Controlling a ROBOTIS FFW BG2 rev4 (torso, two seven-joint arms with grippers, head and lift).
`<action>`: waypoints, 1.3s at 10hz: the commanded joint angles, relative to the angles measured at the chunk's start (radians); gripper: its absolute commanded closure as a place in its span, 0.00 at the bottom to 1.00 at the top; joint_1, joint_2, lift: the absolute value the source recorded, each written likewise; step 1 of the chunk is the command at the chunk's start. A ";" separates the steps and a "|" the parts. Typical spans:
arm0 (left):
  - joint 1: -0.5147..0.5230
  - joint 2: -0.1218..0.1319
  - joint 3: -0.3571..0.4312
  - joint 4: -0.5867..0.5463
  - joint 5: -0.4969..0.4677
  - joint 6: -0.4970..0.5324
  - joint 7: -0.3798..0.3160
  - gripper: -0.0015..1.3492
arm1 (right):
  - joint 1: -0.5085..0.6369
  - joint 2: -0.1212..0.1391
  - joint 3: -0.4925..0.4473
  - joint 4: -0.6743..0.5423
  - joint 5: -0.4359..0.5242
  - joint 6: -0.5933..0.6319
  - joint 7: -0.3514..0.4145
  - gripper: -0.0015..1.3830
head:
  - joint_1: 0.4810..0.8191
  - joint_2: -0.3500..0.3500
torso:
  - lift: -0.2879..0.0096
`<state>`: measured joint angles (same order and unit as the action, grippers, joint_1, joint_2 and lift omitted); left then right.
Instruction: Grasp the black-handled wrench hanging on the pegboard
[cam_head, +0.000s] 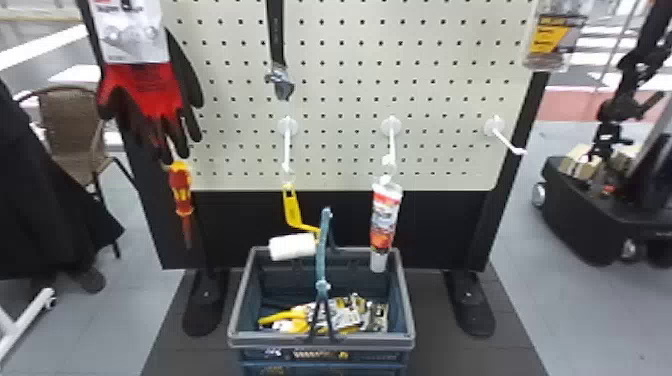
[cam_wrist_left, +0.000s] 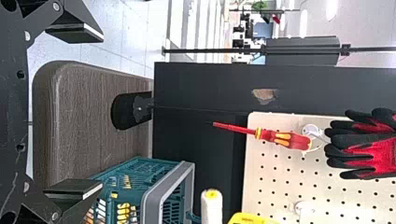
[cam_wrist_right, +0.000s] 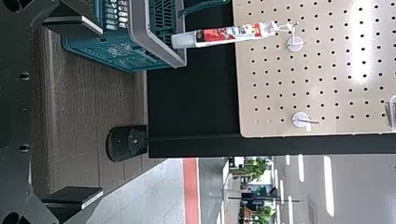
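Note:
The black-handled wrench (cam_head: 276, 45) hangs head down at the top middle of the cream pegboard (cam_head: 430, 100), its metal head (cam_head: 280, 82) just above a white hook. My left gripper (cam_wrist_left: 79, 109) is open, low before the board's left foot, with nothing between its fingers (cam_wrist_left: 74, 189). The red screwdriver (cam_wrist_left: 268, 135) and red gloves (cam_wrist_left: 369, 142) lie beyond it. My right gripper (cam_wrist_right: 79, 109) is open too, low by the board's right foot, and nothing sits between its fingers (cam_wrist_right: 74, 196).
Red gloves (cam_head: 147, 105), a red screwdriver (cam_head: 181, 195), a yellow paint roller (cam_head: 292, 245) and a sealant tube (cam_head: 384, 220) hang on the board. A teal basket (cam_head: 240, 300) with packaged goods stands on a dark wood-grain surface below. A black cart (cam_head: 590, 200) stands at right.

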<state>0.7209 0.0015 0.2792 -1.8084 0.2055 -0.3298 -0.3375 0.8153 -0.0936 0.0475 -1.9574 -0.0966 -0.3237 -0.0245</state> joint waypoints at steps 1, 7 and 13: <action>0.001 -0.004 0.000 -0.002 0.000 0.000 0.000 0.15 | 0.001 0.000 0.000 0.000 0.000 0.000 0.000 0.07 | 0.20 0.50 | 0.63; -0.010 -0.004 0.000 -0.056 -0.006 0.057 0.000 0.15 | 0.001 0.000 0.000 0.000 0.000 0.000 0.000 0.07 | 0.20 0.50 | 0.63; -0.379 0.040 0.083 -0.527 -0.101 0.609 -0.138 0.14 | -0.012 -0.009 0.000 -0.015 0.008 0.009 0.002 0.07 | 0.20 0.50 | 0.63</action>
<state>0.3927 0.0292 0.3544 -2.2922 0.1132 0.2118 -0.4713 0.8058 -0.1004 0.0475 -1.9698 -0.0905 -0.3185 -0.0230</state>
